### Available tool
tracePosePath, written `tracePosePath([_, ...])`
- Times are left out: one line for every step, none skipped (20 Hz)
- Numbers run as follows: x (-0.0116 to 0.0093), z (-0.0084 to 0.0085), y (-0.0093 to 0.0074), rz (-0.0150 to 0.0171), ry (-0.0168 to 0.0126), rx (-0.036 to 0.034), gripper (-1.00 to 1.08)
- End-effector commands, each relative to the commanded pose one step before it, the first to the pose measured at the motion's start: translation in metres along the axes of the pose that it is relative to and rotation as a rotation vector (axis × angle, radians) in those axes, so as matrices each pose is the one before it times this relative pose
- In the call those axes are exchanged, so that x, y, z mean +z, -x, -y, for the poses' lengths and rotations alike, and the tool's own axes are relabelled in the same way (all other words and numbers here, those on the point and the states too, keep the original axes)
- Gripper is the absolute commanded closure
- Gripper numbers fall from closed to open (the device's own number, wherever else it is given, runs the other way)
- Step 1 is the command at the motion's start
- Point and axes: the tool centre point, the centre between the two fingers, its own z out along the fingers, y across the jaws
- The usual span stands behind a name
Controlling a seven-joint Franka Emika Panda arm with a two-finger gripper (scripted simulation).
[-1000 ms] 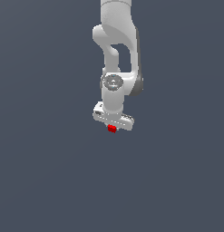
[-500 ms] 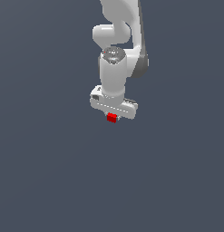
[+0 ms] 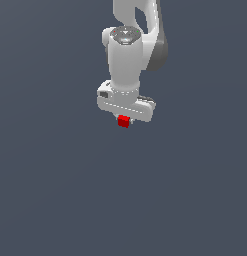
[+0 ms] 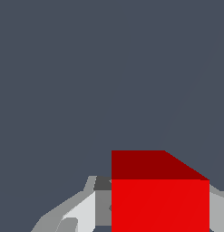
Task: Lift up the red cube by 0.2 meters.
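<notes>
The red cube (image 3: 124, 121) is a tiny bright red block held just under the white gripper (image 3: 125, 120) in the exterior view. The gripper is shut on it and carries it clear above the dark grey floor. The gripper's wide white body hides most of the fingers there. In the wrist view the red cube (image 4: 159, 197) fills the space between the two grey-white fingers (image 4: 81, 210), which press on its sides. The white arm rises straight above the gripper.
Plain dark grey floor (image 3: 55, 200) spreads all around with nothing else on it. The arm's upper links (image 3: 140, 30) stand above the gripper at the exterior view's top.
The gripper has risen with the red cube held in it, steadily higher over the last second. The arm's wrist has come up closer to the camera.
</notes>
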Motion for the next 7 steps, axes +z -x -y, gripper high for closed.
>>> tracePosePath([-0.00592,0.00009,-0.00021,0.0007,0.00045,-0.00001,1.08])
tracePosePath([-0.00095,0.00009,-0.00019,0.0,0.0,0.0,1.08])
tracePosePath([-0.00037,0.0001,-0.0002,0.0,0.0,0.0,1.08])
tracePosePath([0.00021,0.00011,-0.00021,0.0,0.0,0.0,1.08])
tracePosePath([0.00078,0.00012,-0.00022,0.0,0.0,0.0,1.08])
tracePosePath([0.00083,0.0002,-0.0001,0.0002,-0.0005,-0.00044,1.08])
tracePosePath([0.0003,0.00003,-0.00004,0.0,0.0,0.0,1.08])
